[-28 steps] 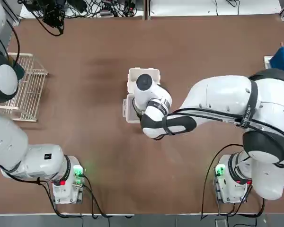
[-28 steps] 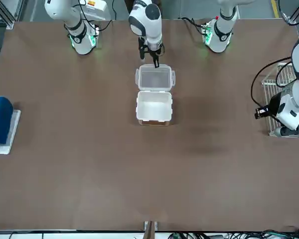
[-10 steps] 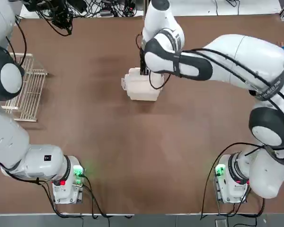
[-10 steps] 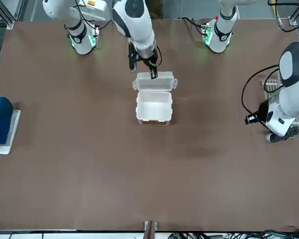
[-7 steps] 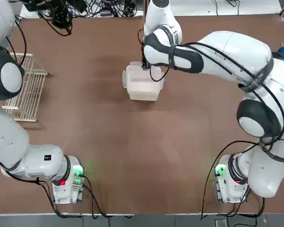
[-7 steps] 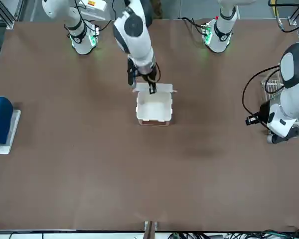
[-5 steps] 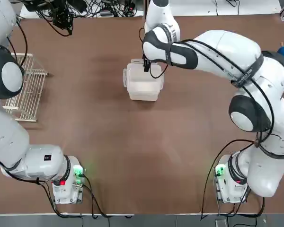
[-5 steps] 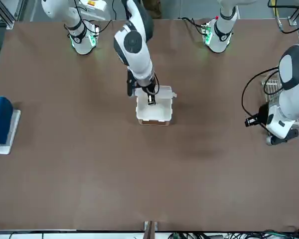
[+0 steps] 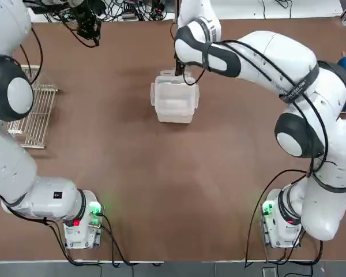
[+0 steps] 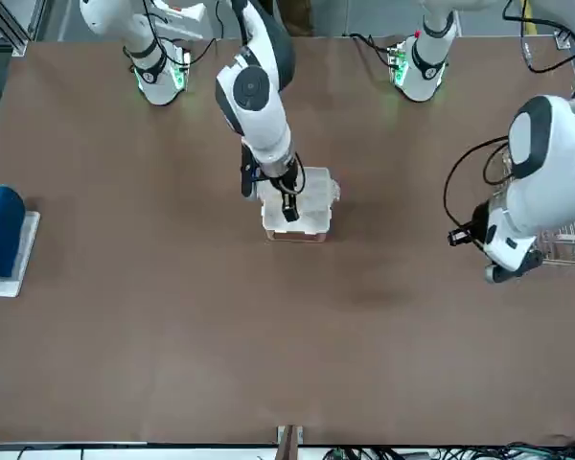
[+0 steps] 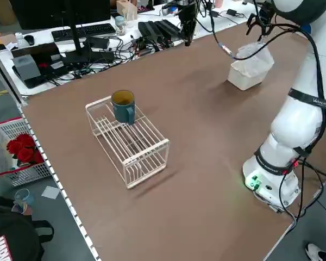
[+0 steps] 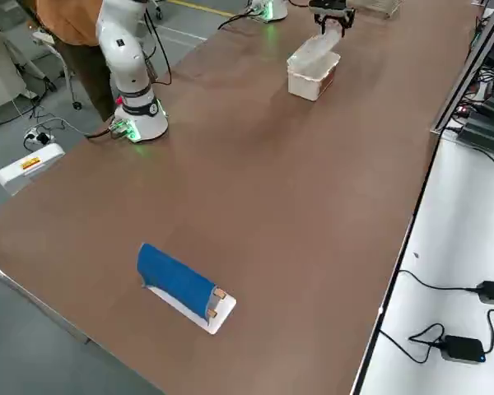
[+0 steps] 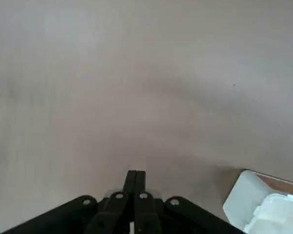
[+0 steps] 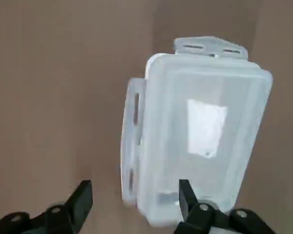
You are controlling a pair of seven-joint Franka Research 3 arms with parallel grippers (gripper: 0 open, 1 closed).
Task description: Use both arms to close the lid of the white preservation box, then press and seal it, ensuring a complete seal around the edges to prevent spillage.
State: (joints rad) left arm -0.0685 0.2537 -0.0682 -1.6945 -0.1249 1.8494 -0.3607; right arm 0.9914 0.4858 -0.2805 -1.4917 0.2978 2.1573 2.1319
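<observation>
Two glossy white robot arms with black joint rings reach over the smooth, matt brown table. Mid-table toward the far side sits the white preservation box (image 12: pixel 309 85), a squarish translucent plastic container with rounded corners. Its lid (image 14: pixel 205 122), thin milky plastic with a raised rim, is tilted up over the opening—slotted latch tabs (image 14: pixel 133 141) jutting outward. The right black two-finger gripper (image 14: pixel 136 183) is spread wide above the lid. The left black two-finger gripper (image 13: pixel 136 173) has its fingers pressed together, well apart from the box, near the white wire rack (image 11: pixel 129 142), which carries a teal, round-handled mug (image 11: pixel 124 107). On the robot's right lies a curved blue piece (image 12: pixel 177 278) on a flat white slab (image 12: pixel 222 315).
</observation>
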